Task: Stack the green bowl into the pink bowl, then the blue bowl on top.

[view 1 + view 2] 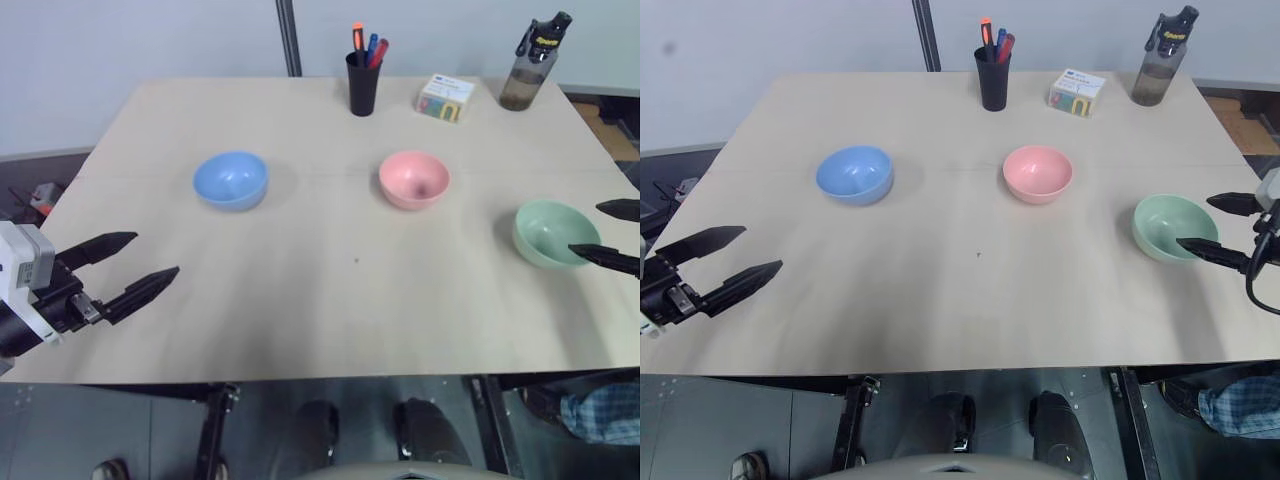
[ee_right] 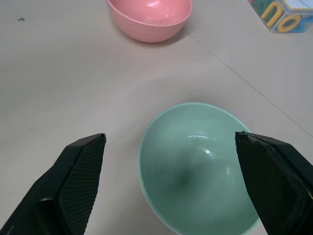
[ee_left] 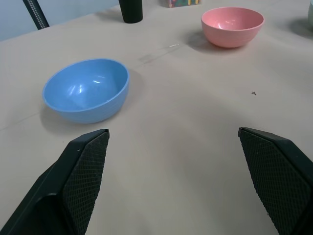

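**Three bowls unstacked; right gripper poised at the green bowl**

The table (image 1: 300,310) carries three separate bowls, each upright and empty. The green bowl (image 1: 553,233) sits near the right edge; the pink bowl (image 1: 414,179) stands around the middle, toward the far edge; the blue bowl (image 1: 231,180) lies left of centre, well apart from the pink one. A pen cup (image 1: 363,84), a small box (image 1: 445,98) and a bottle (image 1: 527,64) line the far edge.

Handling, as judged: the bowls look like thin, smooth plastic, so probably light, stiff and somewhat slippery. The rim is the likely hold, one finger inside the wall and one outside; a pinch across the whole bowl would tend to slide off its rounded side.

Fingers: the right gripper (image 1: 612,235) is spread wide, its two fingers flanking the green bowl's right side without touching it, holding nothing. The left gripper (image 1: 122,267) hovers over the near left corner, also spread wide and empty, with the blue bowl beyond it.
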You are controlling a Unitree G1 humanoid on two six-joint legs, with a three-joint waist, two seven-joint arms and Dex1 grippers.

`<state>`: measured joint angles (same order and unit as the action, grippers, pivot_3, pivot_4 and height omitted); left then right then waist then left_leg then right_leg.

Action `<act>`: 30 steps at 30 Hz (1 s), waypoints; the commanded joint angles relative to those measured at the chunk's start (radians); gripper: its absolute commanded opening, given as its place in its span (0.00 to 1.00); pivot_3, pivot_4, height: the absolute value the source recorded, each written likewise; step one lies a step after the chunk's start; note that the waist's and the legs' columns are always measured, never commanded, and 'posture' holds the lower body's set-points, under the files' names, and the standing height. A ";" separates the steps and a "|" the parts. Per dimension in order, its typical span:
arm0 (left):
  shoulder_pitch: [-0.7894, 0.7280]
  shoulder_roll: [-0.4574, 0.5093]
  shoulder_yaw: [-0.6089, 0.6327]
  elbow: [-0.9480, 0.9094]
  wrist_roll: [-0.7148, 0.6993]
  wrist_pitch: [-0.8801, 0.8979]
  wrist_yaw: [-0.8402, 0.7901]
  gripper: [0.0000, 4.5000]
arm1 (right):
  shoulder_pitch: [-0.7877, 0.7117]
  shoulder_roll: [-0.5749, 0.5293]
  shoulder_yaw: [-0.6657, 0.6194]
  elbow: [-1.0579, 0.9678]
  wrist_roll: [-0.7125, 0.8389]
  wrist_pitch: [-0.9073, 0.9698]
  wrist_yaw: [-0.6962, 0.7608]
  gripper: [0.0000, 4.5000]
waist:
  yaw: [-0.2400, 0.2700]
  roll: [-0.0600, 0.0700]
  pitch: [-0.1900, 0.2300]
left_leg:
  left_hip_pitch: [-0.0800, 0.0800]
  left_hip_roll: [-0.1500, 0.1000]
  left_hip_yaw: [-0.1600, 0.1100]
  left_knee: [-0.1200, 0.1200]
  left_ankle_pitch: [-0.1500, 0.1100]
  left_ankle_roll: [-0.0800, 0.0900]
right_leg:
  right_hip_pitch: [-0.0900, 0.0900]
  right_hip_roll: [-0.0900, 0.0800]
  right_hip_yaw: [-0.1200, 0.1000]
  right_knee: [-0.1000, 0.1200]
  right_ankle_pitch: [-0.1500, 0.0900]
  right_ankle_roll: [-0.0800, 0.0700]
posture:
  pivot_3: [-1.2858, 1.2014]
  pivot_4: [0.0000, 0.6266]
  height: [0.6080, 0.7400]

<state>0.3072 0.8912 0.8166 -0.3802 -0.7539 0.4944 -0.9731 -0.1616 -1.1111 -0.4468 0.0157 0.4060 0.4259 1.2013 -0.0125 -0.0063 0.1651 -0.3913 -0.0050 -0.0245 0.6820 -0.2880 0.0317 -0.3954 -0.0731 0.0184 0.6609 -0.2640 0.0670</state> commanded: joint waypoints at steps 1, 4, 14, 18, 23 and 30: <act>-0.048 0.016 -0.008 0.010 0.003 -0.024 -0.007 1.00 | 0.016 -0.013 -0.058 -0.058 0.020 0.011 -0.016 0.98 | 0.000 0.000 0.000 | 0.000 0.000 0.000 0.000 0.000 0.000 | 0.000 -0.001 0.000 0.000 0.000 0.000 | 0.52 0.24 1.00; -0.108 0.009 -0.066 0.024 0.020 -0.042 0.001 1.00 | 0.036 0.011 -0.065 -0.107 0.032 0.022 -0.046 0.98 | 0.006 0.000 0.000 | -0.001 0.000 -0.002 0.000 0.000 0.000 | 0.000 -0.001 -0.001 0.000 0.000 0.000 | 0.52 0.24 1.00; -0.231 -0.058 -0.205 -0.054 0.037 -0.060 0.088 1.00 | -0.187 0.189 0.224 -0.197 0.002 0.022 -0.199 0.98 | -0.004 0.000 0.000 | -0.001 0.000 -0.001 0.000 0.000 0.000 | -0.001 -0.001 0.000 0.000 0.000 0.000 | 0.52 0.24 1.00; -0.289 -0.101 -0.293 -0.105 0.043 -0.079 0.123 1.00 | -0.368 0.374 0.447 -0.140 -0.111 -0.007 -0.280 0.98 | -0.006 0.000 0.000 | -0.001 0.000 -0.001 0.000 0.000 -0.001 | -0.001 0.001 0.000 0.001 0.001 0.000 | 0.52 0.24 1.00; -0.315 -0.141 -0.335 -0.155 0.023 -0.070 0.159 1.00 | -0.589 0.612 0.668 0.152 -0.315 -0.203 -0.361 0.98 | 0.001 -0.001 0.000 | -0.009 -0.002 -0.001 0.000 0.003 -0.006 | -0.010 0.001 0.000 0.001 0.001 0.000 | 0.52 0.24 1.00; -0.253 -0.160 -0.295 -0.232 0.005 -0.060 0.211 1.00 | -0.809 0.759 0.785 0.632 -0.498 -0.474 -0.422 0.70 | -0.008 -0.001 0.000 | -0.017 -0.003 -0.002 0.000 0.004 -0.007 | -0.017 0.002 -0.002 0.001 0.001 0.000 | 0.52 0.24 1.00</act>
<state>0.0447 0.7344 0.4769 -0.5634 -0.7324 0.4368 -0.7778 -0.9307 -0.3489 0.3415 0.5924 -0.0629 0.0230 0.7935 -0.0202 -0.0075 0.1652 -0.4080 -0.0078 -0.0265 0.6824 -0.2843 0.0252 -0.4123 -0.0712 0.0166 0.6617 -0.2630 0.0667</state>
